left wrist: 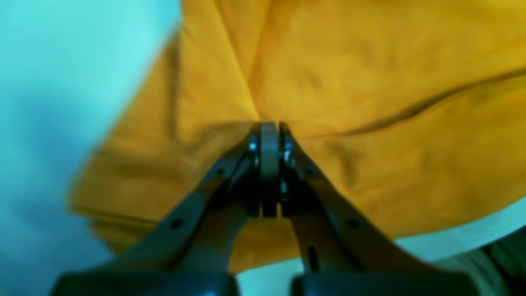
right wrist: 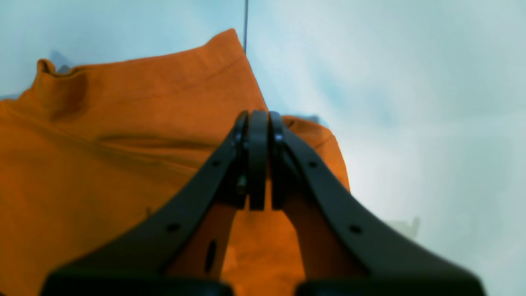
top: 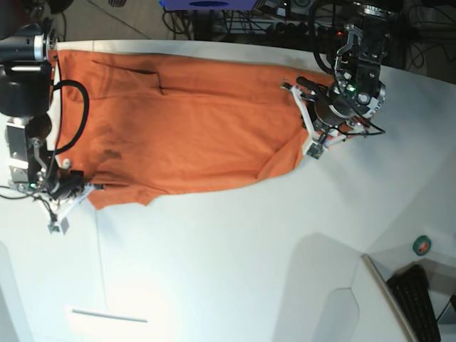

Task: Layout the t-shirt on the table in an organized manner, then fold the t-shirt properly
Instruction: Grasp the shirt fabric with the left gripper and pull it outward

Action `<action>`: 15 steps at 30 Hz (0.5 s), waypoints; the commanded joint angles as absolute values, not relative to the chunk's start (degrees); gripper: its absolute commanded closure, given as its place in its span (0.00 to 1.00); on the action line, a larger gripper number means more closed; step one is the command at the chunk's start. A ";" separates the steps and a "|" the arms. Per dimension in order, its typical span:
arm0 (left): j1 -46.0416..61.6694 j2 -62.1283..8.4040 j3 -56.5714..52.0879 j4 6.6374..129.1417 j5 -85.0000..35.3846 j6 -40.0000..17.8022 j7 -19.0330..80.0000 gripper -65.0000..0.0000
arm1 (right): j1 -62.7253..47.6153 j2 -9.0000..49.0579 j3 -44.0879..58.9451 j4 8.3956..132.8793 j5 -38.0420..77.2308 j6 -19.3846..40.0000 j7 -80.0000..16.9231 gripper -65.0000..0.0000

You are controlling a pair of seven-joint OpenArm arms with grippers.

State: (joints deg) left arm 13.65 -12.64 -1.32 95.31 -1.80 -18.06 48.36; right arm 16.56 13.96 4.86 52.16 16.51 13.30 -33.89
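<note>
The orange t-shirt (top: 178,128) lies spread across the far part of the white table (top: 235,249), with wrinkles and a folded flap at its right end. My left gripper (top: 308,128) is at that right end, shut on a pinch of the t-shirt (left wrist: 370,61); the cloth puckers at its tips (left wrist: 269,123). My right gripper (top: 82,191) is at the shirt's near left corner. In the right wrist view it (right wrist: 258,113) is shut at the edge of the t-shirt (right wrist: 102,144), with table (right wrist: 411,102) beyond.
A green tape roll (top: 422,245) and a black keyboard (top: 420,299) sit at the right near corner. A white strip (top: 107,315) lies near the front left. Cables and gear (top: 285,11) line the far edge. A thin seam (right wrist: 245,20) crosses the table.
</note>
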 commanded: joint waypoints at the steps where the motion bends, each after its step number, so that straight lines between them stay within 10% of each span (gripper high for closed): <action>1: 13.85 -13.58 -4.09 98.07 -1.27 -17.89 47.96 1.00 | 17.98 14.73 5.14 53.14 17.01 13.41 -32.92 1.00; 6: 14.37 -13.67 -9.63 103.52 -1.19 -18.07 47.96 0.97 | 17.98 14.73 4.97 53.14 17.01 13.41 -32.92 1.00; 15: 9.71 -15.52 -17.01 90.77 -11.21 -30.11 53.67 0.20 | 17.98 14.73 4.88 53.14 17.01 13.41 -32.92 1.00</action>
